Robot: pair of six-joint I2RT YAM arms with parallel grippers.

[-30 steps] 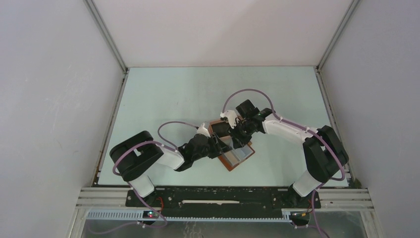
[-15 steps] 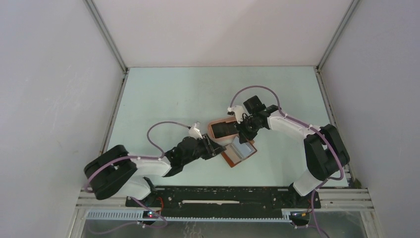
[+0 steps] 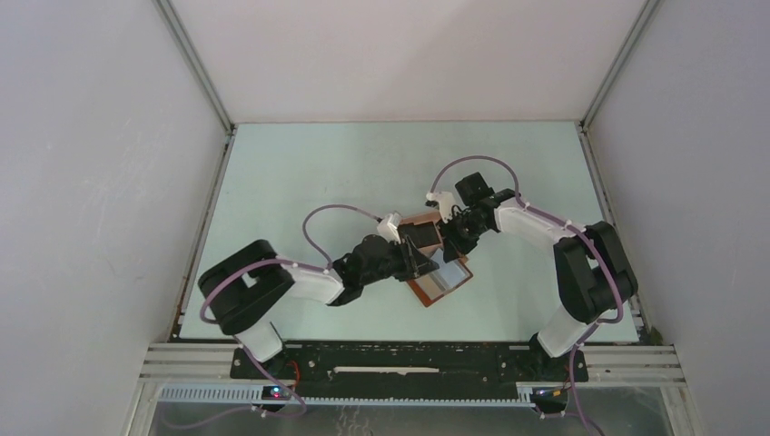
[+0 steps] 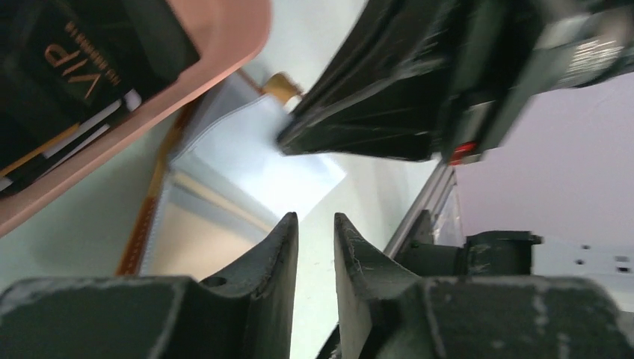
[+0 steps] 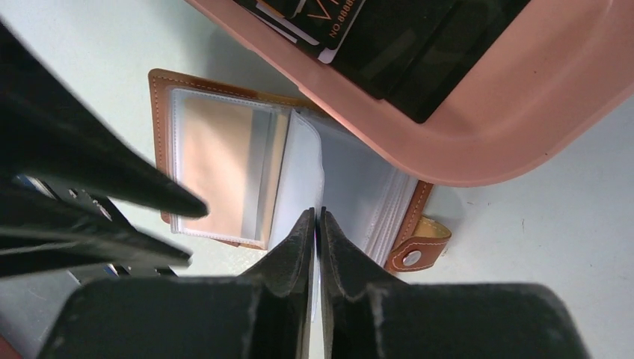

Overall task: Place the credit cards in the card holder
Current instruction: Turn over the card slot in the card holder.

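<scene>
**Pinching a clear leaf of the open card holder**

I saw one card holder [image 5: 224, 161] lying open and flat on the table [image 3: 318, 182], near its middle, where the two arms met. In the right wrist view its long axis ran from upper left to lower right. The snap tab [image 5: 415, 250] with its metal stud was at the lower right end. From overhead it sat at a slant to the table's edges. The pockets faced up. A tan face showed behind the clear left pocket, and I could not tell whether that was a card or the leather.

One pink tray [image 5: 478, 142] lay just on the far side of the holder, its rim covering part of the holder's edge. The credit cards [image 5: 404, 52] lay flat inside it in a loose stack, black faces with gold lettering on top. I counted at least two black cards. Pale and tan edges showed from beneath, too bunched for a sure count. From overhead the arms hid too much of the stack for me to give its long axis.

The right gripper [image 5: 318, 217] stood over the holder's middle with its fingers pressed almost together. A thin pale sliver between them looked to me like one clear pocket leaf lifted from the spread. The left gripper [image 4: 314, 224] sat low at the holder's near-left side, pointing toward it. Its fingers were parted by a narrow gap with nothing between them.
</scene>
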